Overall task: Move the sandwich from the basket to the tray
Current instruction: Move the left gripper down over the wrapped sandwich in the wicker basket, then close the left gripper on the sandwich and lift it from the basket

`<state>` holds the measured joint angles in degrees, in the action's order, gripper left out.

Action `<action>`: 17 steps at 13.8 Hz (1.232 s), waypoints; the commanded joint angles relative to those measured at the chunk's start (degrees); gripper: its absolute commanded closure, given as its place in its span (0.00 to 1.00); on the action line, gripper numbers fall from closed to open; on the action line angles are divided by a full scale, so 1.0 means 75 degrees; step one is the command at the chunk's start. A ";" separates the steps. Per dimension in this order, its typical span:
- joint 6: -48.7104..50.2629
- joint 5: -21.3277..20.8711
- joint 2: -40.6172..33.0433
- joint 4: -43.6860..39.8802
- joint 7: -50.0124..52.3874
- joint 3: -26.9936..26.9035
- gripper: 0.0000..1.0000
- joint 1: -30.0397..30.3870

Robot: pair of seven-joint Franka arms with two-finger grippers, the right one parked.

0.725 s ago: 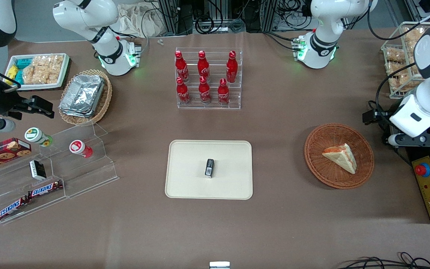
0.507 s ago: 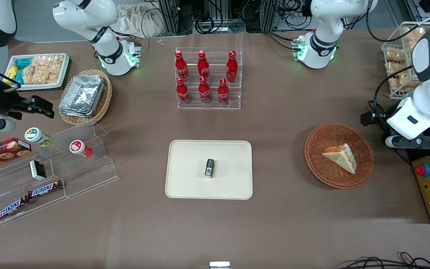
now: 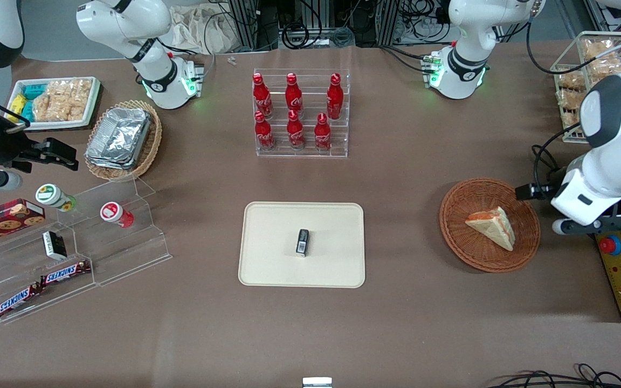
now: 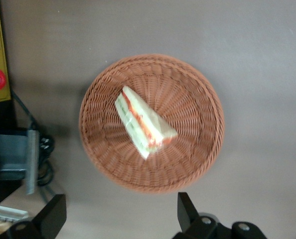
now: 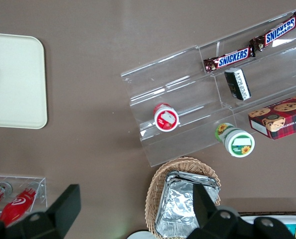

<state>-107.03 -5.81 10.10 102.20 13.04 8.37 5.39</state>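
Nearest the front camera: flat cream-beige rectangular tray (image 3: 304, 267) at mid-table, a small black object (image 3: 302, 241) at its centre. Slightly farther, toward the working arm's end: round reddish-brown wicker basket (image 3: 453, 237), with the triangular clear-wrapped sandwich (image 3: 492, 226) lying inside near its middle. Left arm's gripper (image 4: 120, 214) raised beside the basket's rim, not touching, black fingers (image 4: 51, 217) spread wide, nothing held.
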 commanded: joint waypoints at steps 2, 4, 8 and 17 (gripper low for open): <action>-0.1791 -0.0116 -0.0187 0.1465 0.2683 -0.0003 0.00 0.0043; -0.2798 -0.0116 -0.0152 0.2120 0.4101 -0.0014 0.00 0.0066; -0.4361 -0.0151 0.0059 0.3108 0.4788 -0.0061 0.00 0.0323; -0.4748 -0.0163 0.0878 0.3179 0.5396 -0.0061 0.00 0.0488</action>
<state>-140.11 -5.81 15.26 124.91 50.21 7.37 8.37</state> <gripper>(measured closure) 0.000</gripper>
